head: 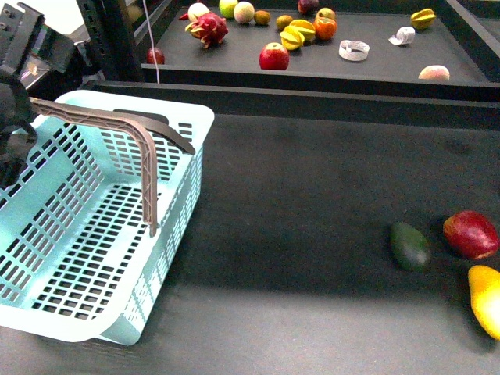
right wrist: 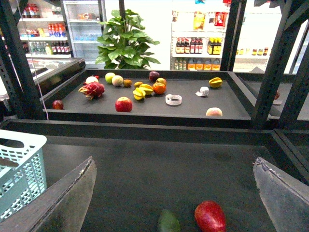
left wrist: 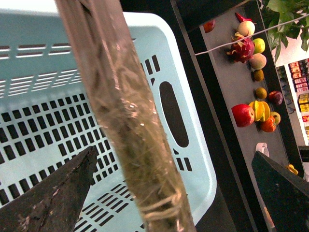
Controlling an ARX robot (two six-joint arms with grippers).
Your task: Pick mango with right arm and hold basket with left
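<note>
The yellow-orange mango (head: 486, 299) lies at the table's right edge, partly cut off by the frame; it is out of the right wrist view. The turquoise basket (head: 47, 305) stands at the front left, its grey-brown handle (head: 144, 168) raised. My left gripper (left wrist: 176, 193) is open, its fingers (left wrist: 53, 198) on either side of the handle (left wrist: 125, 116) above the basket (left wrist: 193, 159). The black left arm (head: 19, 55) shows at the far left. My right gripper (right wrist: 176, 193) is open and empty above the table; it is not in the front view.
A dark green fruit (head: 410, 246) and a red fruit (head: 471, 233) lie beside the mango; both show in the right wrist view (right wrist: 168, 222) (right wrist: 210, 216). A raised back shelf (head: 375, 70) holds several fruits, behind a dark rail (head: 336, 98).
</note>
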